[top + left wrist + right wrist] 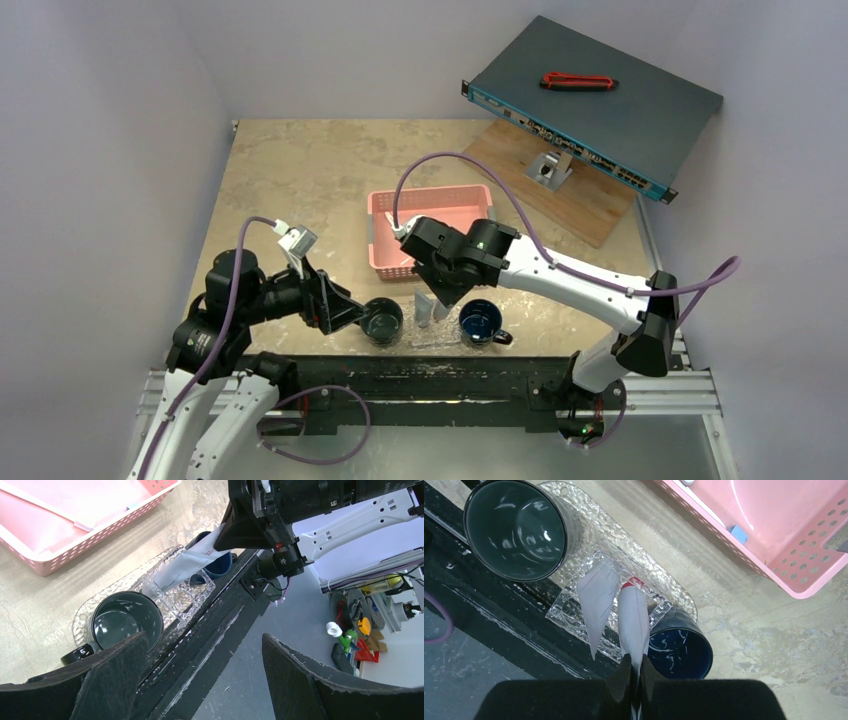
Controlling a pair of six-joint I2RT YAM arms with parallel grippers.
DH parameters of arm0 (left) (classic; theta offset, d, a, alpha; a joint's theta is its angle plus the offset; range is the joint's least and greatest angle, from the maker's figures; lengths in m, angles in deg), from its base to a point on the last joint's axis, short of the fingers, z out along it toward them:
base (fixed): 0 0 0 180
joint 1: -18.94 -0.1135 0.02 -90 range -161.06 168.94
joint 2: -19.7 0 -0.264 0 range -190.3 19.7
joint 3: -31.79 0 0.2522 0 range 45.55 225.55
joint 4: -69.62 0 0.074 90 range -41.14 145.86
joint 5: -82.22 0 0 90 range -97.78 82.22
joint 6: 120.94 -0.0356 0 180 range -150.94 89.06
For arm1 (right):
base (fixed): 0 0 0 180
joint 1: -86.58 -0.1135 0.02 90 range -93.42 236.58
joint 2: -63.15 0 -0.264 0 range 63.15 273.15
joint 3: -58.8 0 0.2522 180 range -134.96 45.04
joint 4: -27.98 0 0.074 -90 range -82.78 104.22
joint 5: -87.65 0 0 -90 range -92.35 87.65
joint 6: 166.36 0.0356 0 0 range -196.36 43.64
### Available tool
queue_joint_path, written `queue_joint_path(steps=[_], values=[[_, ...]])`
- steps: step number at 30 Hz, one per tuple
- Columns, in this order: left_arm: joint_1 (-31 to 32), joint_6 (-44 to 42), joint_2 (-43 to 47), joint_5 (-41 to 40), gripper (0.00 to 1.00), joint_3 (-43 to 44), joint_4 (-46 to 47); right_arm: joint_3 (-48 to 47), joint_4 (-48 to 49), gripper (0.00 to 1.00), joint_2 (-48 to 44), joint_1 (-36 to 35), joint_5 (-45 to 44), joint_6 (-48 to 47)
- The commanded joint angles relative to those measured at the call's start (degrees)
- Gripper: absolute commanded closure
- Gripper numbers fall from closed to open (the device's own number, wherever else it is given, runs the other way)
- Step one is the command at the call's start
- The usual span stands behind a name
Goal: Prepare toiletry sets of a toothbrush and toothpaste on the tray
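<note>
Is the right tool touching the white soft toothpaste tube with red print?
Touching. The right wrist view shows the right tool clamped shut on the white toothpaste tube with red print.

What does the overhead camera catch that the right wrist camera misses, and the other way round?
Only overhead: the left arm, the grey network switch with a red-handled tool on it, the wooden board. Only the wrist: red print on the toothpaste pinched in the right fingers, plus the tray's bumpy texture. Both: that toothpaste, a second tube, dark mug, blue mug, pink basket.
</note>
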Motion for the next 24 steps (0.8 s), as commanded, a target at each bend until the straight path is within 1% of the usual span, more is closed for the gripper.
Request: queue_joint_path(steps=[1, 5, 14, 24], values=[[0.2, -1.0, 0.1, 0.5, 0.17, -0.5, 1.3, 0.8, 1.5, 1.00, -0.4, -0.3, -1.7, 0.2], [0.2, -1.0, 0.0, 0.5, 0.17, -0.6, 1.4, 1.7, 1.6, 1.00, 0.0, -0.3, -2.9, 0.5], [0.2, -0.9, -0.3, 0.5, 0.17, -0.6, 1.4, 4.8, 5.1, 1.00, -0.1, -0.3, -2.7, 1.6], [0.2, -0.9, -0.4, 0.6, 0.17, -0.7, 1.4, 6.7, 6.6, 1.00, 0.2, -0.3, -2.9, 2.6]])
